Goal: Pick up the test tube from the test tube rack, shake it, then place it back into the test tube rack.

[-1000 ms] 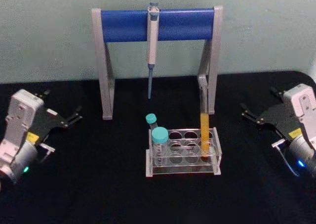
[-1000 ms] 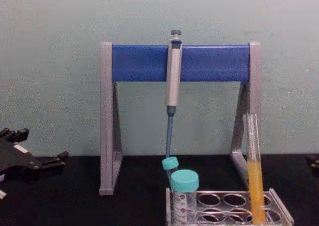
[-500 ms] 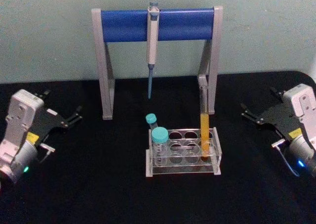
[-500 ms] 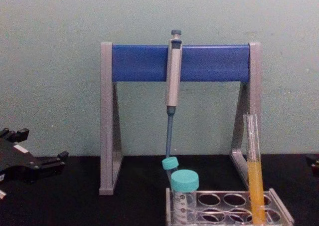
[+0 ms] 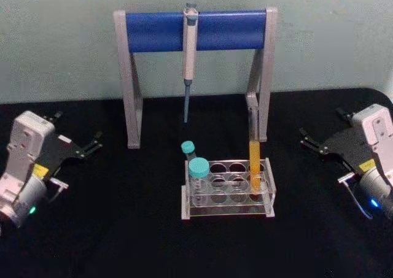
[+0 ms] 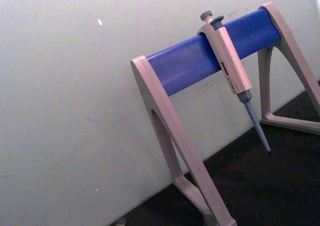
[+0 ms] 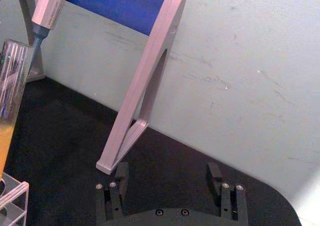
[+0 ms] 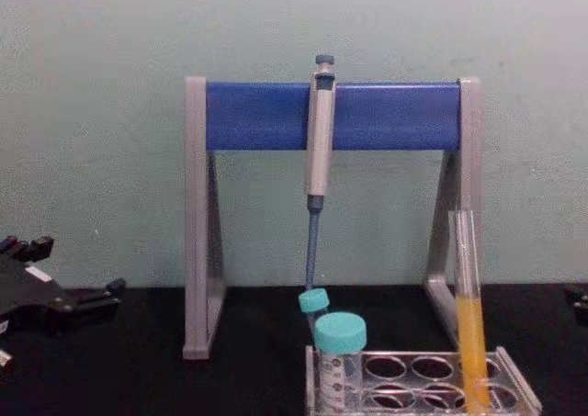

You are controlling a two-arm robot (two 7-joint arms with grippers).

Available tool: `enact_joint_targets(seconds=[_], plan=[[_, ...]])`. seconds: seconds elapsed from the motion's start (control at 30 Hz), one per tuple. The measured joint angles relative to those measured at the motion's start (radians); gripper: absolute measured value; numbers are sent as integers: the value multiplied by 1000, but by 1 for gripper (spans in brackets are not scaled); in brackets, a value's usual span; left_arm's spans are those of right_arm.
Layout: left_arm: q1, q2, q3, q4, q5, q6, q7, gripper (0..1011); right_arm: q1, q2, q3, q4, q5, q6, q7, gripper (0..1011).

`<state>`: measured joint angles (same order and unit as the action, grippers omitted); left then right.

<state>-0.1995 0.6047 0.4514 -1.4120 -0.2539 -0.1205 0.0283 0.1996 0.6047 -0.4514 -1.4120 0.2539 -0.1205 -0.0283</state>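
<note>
The test tube (image 5: 254, 158), tall clear glass with orange-yellow liquid in its lower half, stands upright in the right rear hole of the clear test tube rack (image 5: 228, 211) at the table's middle. From the chest, the test tube (image 8: 470, 333) rises well above the test tube rack (image 8: 516, 381). My left gripper (image 5: 78, 128) rests open at the far left, well away from the rack. At the far right my right gripper (image 5: 320, 123) is open and empty. In the right wrist view my right gripper (image 7: 167, 175) points past the test tube (image 7: 10, 86).
Two teal-capped tubes (image 5: 198, 167) stand at the rack's left end. Behind the rack is a grey-and-blue pipette stand (image 5: 153, 31) with a pipette (image 5: 190, 45) hanging from its bar. The black table (image 5: 123, 229) reaches a pale wall close behind.
</note>
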Motion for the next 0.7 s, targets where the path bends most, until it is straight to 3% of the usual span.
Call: enact_joint_targets(seconds=[0.47,0.7], plan=[[0,0,0,0,0,0,0,1001,-9,-3,13,-6,1,1,17,1000],[0,0,0,0,0,0,0,1002,-50,6,39,-55,45,26,67,1000]])
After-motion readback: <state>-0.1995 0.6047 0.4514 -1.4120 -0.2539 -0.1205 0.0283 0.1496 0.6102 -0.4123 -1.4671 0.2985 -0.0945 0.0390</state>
